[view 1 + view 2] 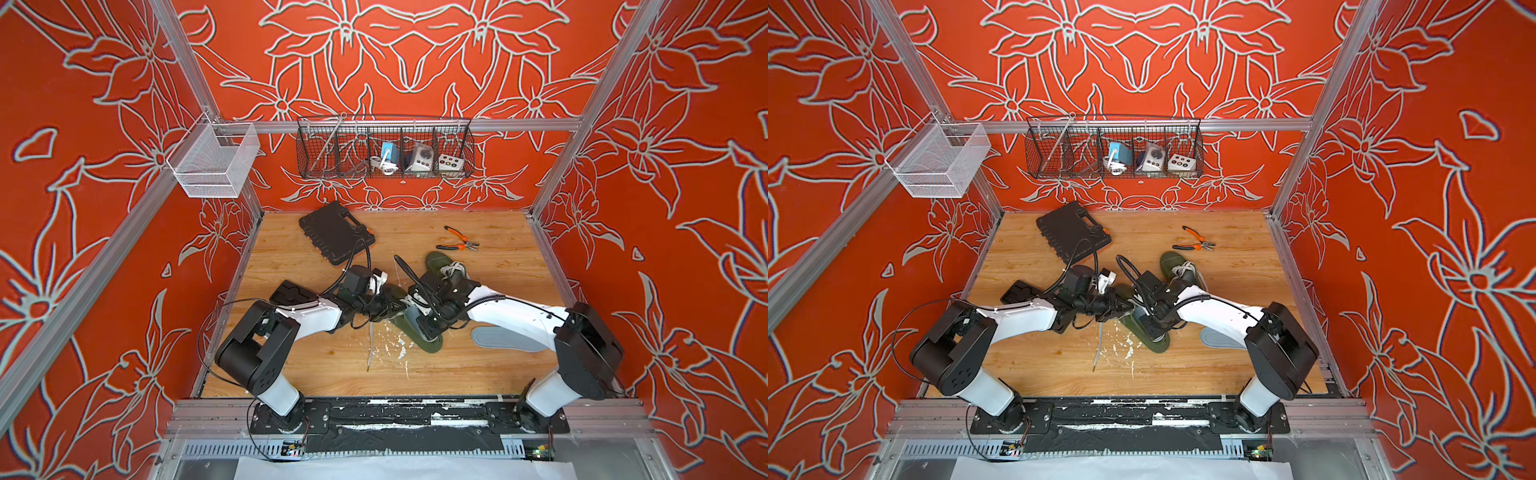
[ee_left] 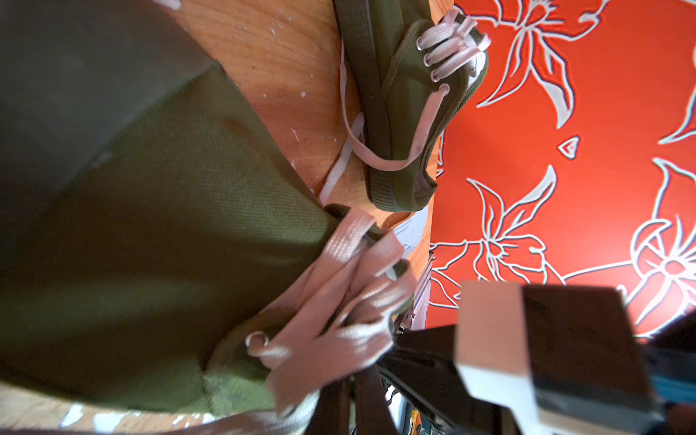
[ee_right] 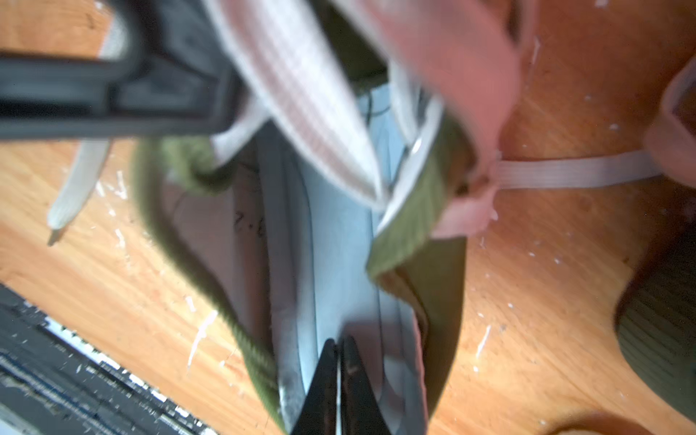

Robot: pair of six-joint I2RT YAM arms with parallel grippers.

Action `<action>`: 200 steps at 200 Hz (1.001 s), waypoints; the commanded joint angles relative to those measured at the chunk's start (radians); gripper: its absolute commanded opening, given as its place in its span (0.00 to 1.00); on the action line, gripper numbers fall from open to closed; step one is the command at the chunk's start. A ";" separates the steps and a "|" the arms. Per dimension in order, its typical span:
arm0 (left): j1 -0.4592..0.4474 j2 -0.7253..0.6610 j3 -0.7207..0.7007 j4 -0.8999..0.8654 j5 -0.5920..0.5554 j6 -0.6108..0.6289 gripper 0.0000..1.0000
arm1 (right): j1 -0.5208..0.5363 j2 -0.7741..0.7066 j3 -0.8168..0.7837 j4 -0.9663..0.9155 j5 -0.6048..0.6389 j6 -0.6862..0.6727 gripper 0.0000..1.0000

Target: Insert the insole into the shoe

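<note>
Wood table (image 1: 498, 270), red floral walls (image 1: 374, 62). R gripper (image 3: 338, 350): fingers pressed together, no visible gap, tips down on insole (image 3: 339, 263) at one end of the shoe (image 3: 414, 226) opening. Can't tell if it's actually pinching any of it. Insole is grey-blue, lying lengthwise inside shoe, sidewalls up on both sides.

L gripper (image 1: 392, 308): closed, clamped on shoe's upper by the laces (image 2: 339, 301), coming in from the opposite side. Both arms meet over shoe mid-table in both top views. Shoe is green, sole on table, one end sticking out toward front edge under R wrist. Loose lace end (image 1: 370, 349) lies on table just beside it.

2nd shoe (image 1: 446, 266) sits just behind, laced. Spare insole (image 1: 511, 338) flat on table near shoe, partly under R arm.

Further out: pliers (image 1: 459, 240) back right, black case (image 1: 334, 232) back left. Wire basket (image 1: 384, 147) on rear rail, mesh basket (image 1: 212, 160) on left rail.
</note>
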 commanded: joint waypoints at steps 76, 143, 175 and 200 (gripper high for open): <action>0.026 -0.018 -0.014 0.032 0.024 -0.015 0.00 | -0.003 0.076 -0.097 0.088 0.031 -0.062 0.03; 0.026 -0.013 -0.016 0.033 0.025 -0.011 0.00 | 0.009 -0.076 -0.102 0.069 0.114 -0.003 0.06; 0.026 -0.020 -0.018 0.025 0.021 -0.004 0.00 | 0.005 0.042 -0.088 0.129 0.109 -0.025 0.06; 0.026 -0.015 -0.014 0.010 0.014 0.010 0.00 | 0.003 0.102 -0.054 0.117 0.117 -0.041 0.06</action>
